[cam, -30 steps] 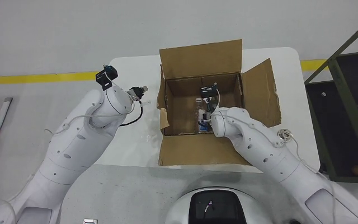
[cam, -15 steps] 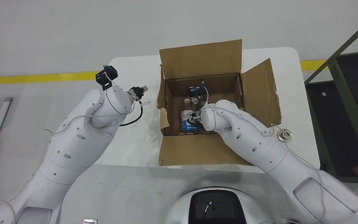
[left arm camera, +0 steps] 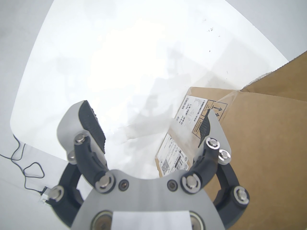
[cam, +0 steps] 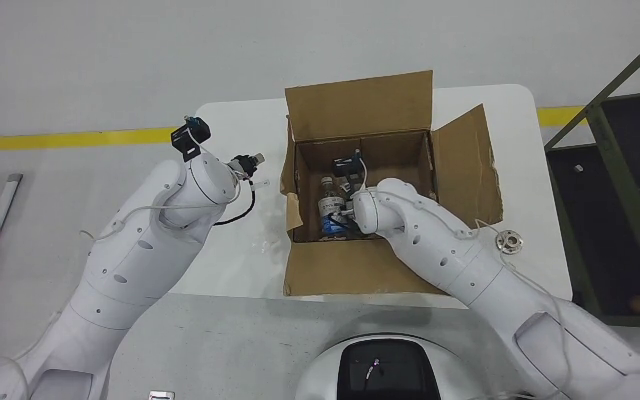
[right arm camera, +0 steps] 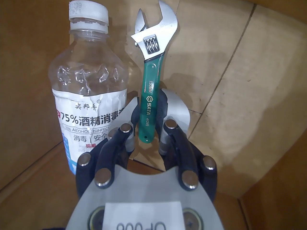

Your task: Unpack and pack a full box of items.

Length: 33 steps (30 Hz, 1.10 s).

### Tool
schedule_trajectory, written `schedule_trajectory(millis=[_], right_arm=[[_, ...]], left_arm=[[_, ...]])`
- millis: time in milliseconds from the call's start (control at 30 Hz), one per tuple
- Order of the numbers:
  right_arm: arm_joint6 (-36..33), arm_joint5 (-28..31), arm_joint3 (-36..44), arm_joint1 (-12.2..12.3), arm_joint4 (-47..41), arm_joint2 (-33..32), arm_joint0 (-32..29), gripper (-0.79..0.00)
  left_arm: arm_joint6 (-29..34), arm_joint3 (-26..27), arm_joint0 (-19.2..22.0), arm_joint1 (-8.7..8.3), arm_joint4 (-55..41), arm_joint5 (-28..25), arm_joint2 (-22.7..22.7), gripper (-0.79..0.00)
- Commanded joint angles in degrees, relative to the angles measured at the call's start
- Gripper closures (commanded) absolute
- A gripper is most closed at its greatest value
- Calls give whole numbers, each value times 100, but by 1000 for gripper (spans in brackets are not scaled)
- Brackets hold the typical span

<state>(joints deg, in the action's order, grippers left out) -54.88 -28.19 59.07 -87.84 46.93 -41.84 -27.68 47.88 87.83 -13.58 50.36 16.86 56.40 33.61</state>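
The top view looks down on the white table (cam: 240,120) and the open brown cardboard box (cam: 360,102). The left wrist view faces the box's outer wall from nearby. The right wrist view looks closely inside it.

the left hand (left arm camera: 146,114) hangs over the white desk (left arm camera: 134,48) with its two fingers wide apart. a brown box (left arm camera: 263,144) with white stickers (left arm camera: 190,112) sits on the desk, near one finger. a thin black wire (left arm camera: 26,166) lies past the desk's corner.

Industrial hall: yellow floor line (cam: 80,137)
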Motion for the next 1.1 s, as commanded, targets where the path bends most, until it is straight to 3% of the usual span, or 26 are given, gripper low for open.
schedule_trajectory(millis=[0, 200, 333, 367, 400, 433, 633, 767, 933, 1067], right_arm=[[-3, 9, 4, 5, 30, -36, -19, -265], [-33, -50, 309, 65, 224, -250, -128, -268], [-87, -23, 1381, 249, 508, -736, -405, -252], [-94, 25, 1628, 293, 545, -857, -502, -219], [-80, 139, 2031, 364, 653, -1050, -647, -18], [-113, 255, 2409, 441, 784, -1251, -824, 0], [-336, 1106, 4696, 822, 1365, -2705, -1890, 0], [-778, 1675, 5793, 998, 1499, -3708, -2473, 0], [-1306, 2346, 6611, 1166, 1664, -4898, -2921, 0], [-1587, 2757, 6674, 1267, 1928, -5597, -3238, 0]], left_arm=[[0, 0, 0, 0, 0, 0, 0, -785], [0, 0, 0, 0, 0, 0, 0, -785], [0, 0, 0, 0, 0, 0, 0, -785], [0, 0, 0, 0, 0, 0, 0, -785], [0, 0, 0, 0, 0, 0, 0, -785], [0, 0, 0, 0, 0, 0, 0, -785], [0, 0, 0, 0, 0, 0, 0, -785], [0, 0, 0, 0, 0, 0, 0, -785], [0, 0, 0, 0, 0, 0, 0, -785], [0, 0, 0, 0, 0, 0, 0, -785]])
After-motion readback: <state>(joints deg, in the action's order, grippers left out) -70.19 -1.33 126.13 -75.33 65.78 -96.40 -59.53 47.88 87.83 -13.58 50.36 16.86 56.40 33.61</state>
